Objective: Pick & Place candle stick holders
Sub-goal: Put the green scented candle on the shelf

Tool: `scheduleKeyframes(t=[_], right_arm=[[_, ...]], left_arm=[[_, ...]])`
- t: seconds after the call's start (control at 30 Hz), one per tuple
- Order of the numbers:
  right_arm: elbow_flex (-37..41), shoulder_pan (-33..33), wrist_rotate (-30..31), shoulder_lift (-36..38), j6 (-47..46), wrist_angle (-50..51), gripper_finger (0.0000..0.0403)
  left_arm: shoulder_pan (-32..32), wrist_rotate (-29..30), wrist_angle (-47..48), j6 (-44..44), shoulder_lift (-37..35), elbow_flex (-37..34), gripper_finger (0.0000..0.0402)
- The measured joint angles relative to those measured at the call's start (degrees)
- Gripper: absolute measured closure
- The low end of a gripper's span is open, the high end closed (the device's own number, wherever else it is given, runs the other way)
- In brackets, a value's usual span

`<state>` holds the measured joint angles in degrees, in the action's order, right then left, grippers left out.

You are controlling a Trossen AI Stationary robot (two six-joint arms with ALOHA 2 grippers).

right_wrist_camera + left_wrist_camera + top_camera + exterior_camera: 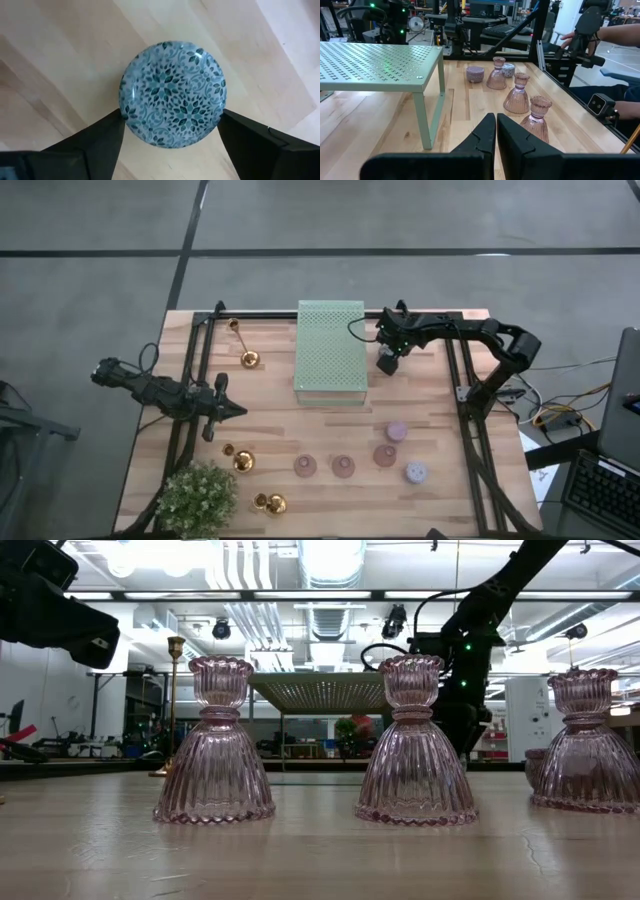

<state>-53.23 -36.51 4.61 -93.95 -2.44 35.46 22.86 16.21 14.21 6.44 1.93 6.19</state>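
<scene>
Patterned holder (172, 95) | between right pincer (172, 131) fingers | beside green block (331, 350)

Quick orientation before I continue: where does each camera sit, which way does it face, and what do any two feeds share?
High: overhead, straight down; both arms, green perforated stand.
Low: tabletop level, facing three pink glass holders; arms above.
Left wrist: looks past the left gripper, jaws shut, toward those holders; a person's hand beyond the table.
Right wrist: looks down; right gripper open around a blue patterned holder.
Shared: low and left wrist both show the pink holders.
</scene>
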Motion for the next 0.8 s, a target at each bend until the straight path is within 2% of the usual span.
scheduleKeyframes(t=[0.47, 0.8], right_arm=[[0.0, -0.02, 0.6, 0.0, -1.5, -3.19, 0.0046], [0.0, -0.02, -0.47, -0.02, -1.48, -4.59, 0.0061]], left_arm=[[0.01, -0.01, 0.01, 0.0, -0.02, 0.0, 0.0381], [0.01, -0.01, 0.01, 0.0, -0.02, 0.01, 0.0381]])
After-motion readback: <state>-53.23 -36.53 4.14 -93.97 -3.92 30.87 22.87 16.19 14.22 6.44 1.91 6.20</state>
